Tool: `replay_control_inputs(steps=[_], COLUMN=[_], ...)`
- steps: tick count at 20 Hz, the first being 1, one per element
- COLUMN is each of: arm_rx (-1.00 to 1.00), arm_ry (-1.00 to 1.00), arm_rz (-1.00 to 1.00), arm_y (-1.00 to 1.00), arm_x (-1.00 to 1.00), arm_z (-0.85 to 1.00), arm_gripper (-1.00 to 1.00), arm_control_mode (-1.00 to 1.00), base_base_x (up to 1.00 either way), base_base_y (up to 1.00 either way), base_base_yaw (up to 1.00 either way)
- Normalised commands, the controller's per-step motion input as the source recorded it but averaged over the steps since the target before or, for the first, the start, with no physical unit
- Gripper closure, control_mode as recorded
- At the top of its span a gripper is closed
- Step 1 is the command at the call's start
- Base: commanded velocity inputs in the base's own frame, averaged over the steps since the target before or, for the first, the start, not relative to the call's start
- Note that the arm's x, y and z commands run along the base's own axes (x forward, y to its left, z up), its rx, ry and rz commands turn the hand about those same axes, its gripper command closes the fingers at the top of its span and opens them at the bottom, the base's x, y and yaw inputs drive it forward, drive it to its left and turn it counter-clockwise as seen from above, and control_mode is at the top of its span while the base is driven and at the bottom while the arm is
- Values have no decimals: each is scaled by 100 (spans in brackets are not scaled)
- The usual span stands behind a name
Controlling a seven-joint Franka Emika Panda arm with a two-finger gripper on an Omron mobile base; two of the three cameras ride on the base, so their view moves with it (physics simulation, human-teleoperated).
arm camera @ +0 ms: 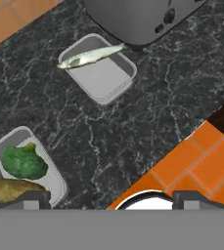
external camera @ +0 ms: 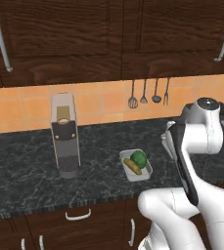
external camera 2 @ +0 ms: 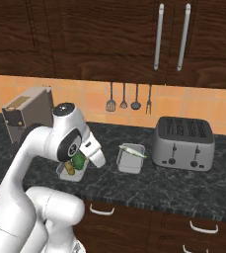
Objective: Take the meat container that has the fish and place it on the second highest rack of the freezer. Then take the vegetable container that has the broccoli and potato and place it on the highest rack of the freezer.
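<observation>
While the arm stands folded above the near edge of the dark stone counter, the scene reads as follows, left to right. At far left on the counter stands a tall grey coffee machine, upright, well apart from the containers. To its right lies the vegetable container, a shallow grey tray holding a green broccoli and a brown potato side by side; both rest inside it. In the right base view the arm's upper link partly covers this tray. Further right sits the meat container, a second grey tray, with the fish lying slantwise across its far rim, tail end reaching past the edge toward the toaster. That toaster, silver with dark slots, stands just beside the meat container on its right. On the tiled wall behind, four utensils hang in a row under dark wooden cabinets.

Gripper: the jaws stand wide apart with nothing between them, hovering over bare counter near the front edge, clear of both trays. Neither container is touched
</observation>
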Motion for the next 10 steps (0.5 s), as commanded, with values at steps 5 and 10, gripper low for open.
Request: replay_control_inputs(steps=[5,10], arm_rx=[19,17], arm_ry=[0,0], arm_rz=[-35,-19], arm_y=[-61,-61], arm_x=[2,1], arm_z=[-20,-8], arm_gripper=[-100,-100], arm_control_mode=[-100,-100], base_base_x=[0,0], base_base_y=[0,0], base_base_yaw=[0,0])
